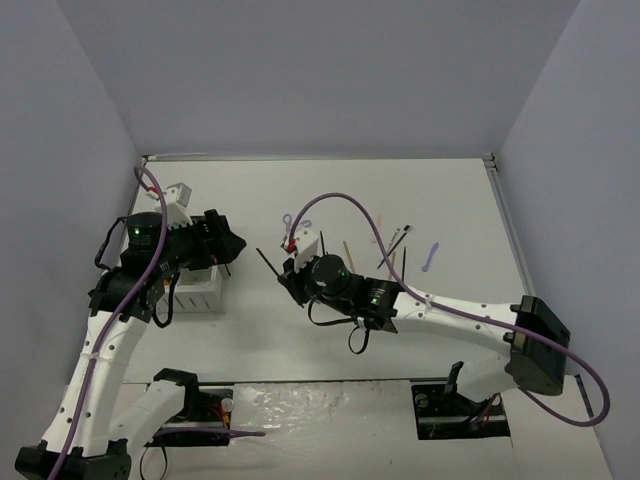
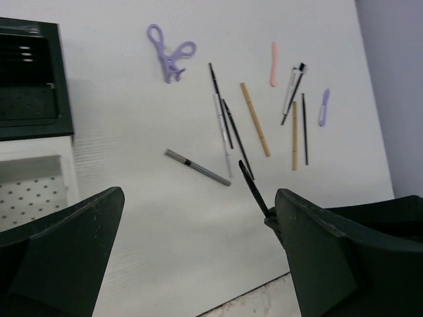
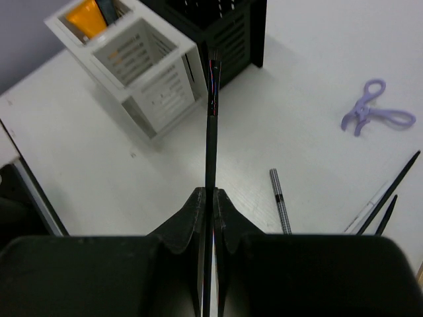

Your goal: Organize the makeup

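Organizer box (image 1: 197,293) at left of table (image 1: 330,190), makeup (image 2: 254,119) to its right.

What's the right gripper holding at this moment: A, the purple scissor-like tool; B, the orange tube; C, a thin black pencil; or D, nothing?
C: the right gripper is shut on a thin black pencil, while the purple tool lies apart from it.

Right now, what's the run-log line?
right gripper: shut on thin black pencil | left gripper: open | pencil points toward white slotted box
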`<act>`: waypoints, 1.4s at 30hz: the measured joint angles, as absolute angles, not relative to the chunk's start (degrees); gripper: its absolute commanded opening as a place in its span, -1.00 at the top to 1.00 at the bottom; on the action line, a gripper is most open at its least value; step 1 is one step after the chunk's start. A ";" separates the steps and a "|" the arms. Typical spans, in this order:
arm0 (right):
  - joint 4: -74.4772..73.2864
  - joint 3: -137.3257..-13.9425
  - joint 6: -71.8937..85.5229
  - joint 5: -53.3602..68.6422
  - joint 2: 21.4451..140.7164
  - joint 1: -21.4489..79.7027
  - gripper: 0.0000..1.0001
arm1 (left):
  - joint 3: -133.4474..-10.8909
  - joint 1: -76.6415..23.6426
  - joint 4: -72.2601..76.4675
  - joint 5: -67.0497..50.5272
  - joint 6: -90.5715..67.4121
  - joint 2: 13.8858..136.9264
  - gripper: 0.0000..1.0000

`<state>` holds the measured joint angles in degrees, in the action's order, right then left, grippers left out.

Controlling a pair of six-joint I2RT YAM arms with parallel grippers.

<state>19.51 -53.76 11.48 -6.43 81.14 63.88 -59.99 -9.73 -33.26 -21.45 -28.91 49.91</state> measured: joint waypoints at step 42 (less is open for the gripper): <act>29.13 -43.90 8.76 -10.24 66.06 63.26 -0.91 | -71.69 -33.28 -27.14 4.25 -33.43 61.84 1.00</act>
